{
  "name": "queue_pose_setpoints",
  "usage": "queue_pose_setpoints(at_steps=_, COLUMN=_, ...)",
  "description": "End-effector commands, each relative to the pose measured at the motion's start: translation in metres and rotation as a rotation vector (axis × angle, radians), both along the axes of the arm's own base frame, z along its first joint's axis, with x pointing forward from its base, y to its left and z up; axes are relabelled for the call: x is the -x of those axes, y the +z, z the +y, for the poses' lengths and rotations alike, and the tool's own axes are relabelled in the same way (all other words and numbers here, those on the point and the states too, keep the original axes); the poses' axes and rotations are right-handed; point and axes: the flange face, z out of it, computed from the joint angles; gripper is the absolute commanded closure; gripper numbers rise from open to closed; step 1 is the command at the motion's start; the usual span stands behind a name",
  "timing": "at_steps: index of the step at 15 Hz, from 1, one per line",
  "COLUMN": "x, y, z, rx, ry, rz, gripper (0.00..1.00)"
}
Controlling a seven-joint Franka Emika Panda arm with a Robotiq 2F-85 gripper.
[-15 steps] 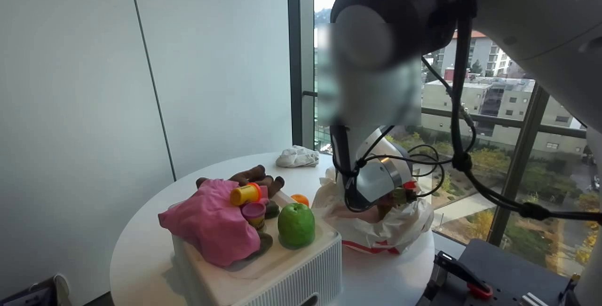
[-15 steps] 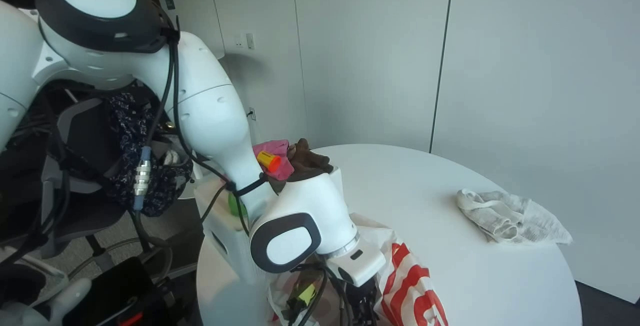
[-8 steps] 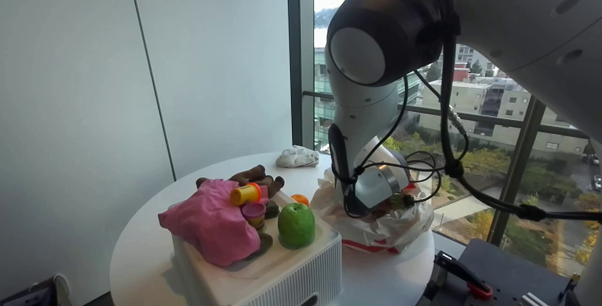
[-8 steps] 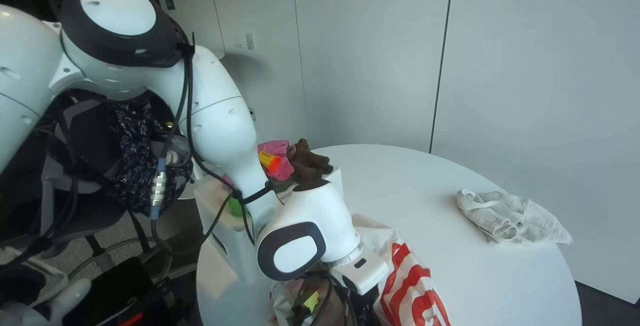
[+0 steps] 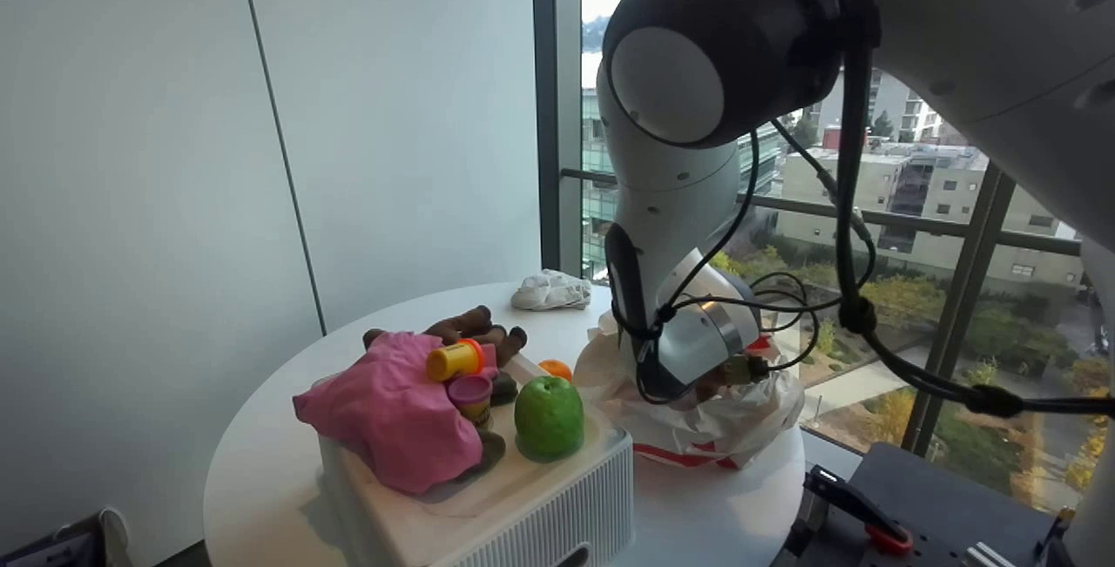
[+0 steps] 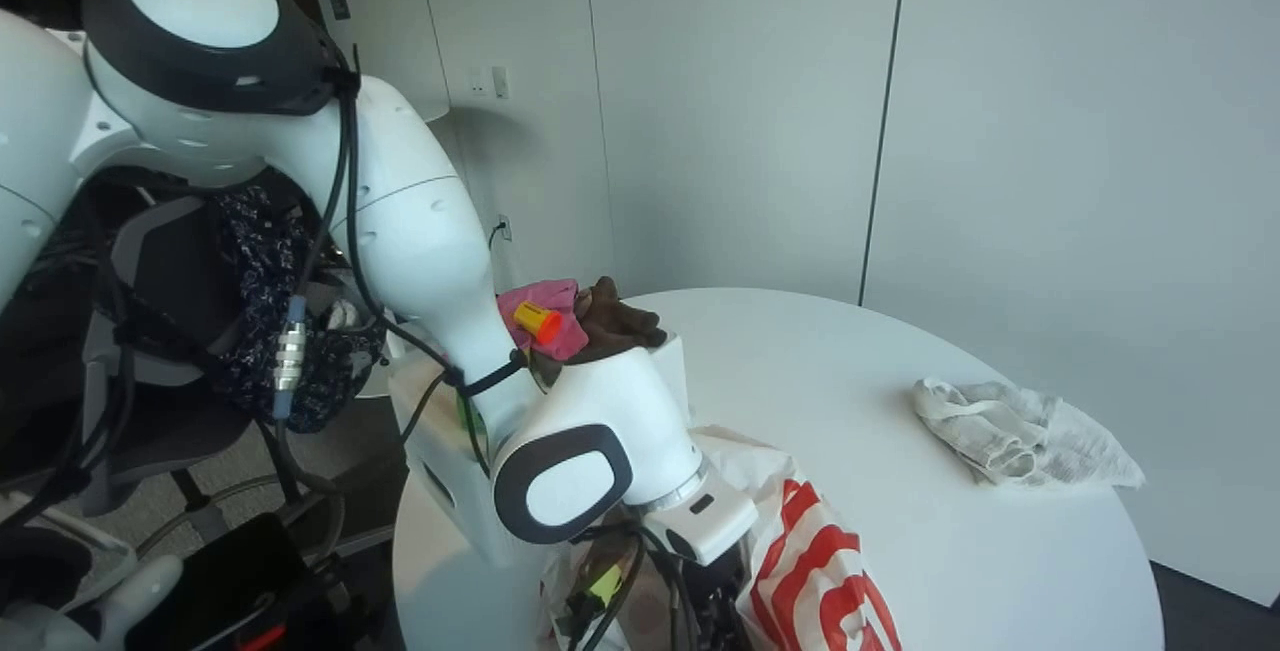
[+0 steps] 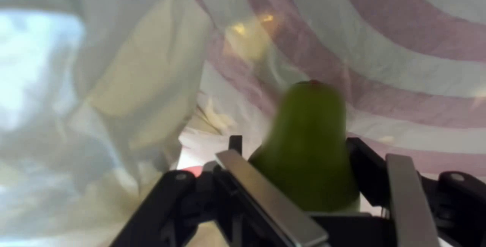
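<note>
Wrist view: I have my gripper (image 7: 294, 144) clamped on a green pear-shaped object (image 7: 313, 137) inside the striped bag (image 7: 395, 76). Left of the bag, in an exterior view, stands a white box (image 5: 562, 497); a pale rag (image 5: 550, 291) lies far back.

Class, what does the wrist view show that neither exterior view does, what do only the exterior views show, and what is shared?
Only the wrist view: a blurred green pear-shaped object between the jaws of the black metal-edged gripper.

Only the exterior views: a crumpled pink cloth, a small yellow tub with an orange lid lying on it, and a rumpled white cloth on the round white table.

Shared: the white plastic bag with red stripes.
</note>
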Motion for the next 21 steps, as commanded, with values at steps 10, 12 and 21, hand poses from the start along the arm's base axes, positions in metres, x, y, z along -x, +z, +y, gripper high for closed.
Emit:
queue_pose_setpoints(at_steps=10, x=0.025, y=0.128, z=0.071, rx=-0.437, ry=0.255, rz=0.118, gripper=0.56)
queue_pose_setpoints(at_steps=12, x=0.027, y=0.145, z=0.077, rx=-0.502, ry=0.303, rz=0.188, gripper=0.56)
queue_pose_setpoints(at_steps=21, x=0.042, y=0.254, z=0.107, rx=-0.660, ry=0.628, rz=0.376, gripper=0.56)
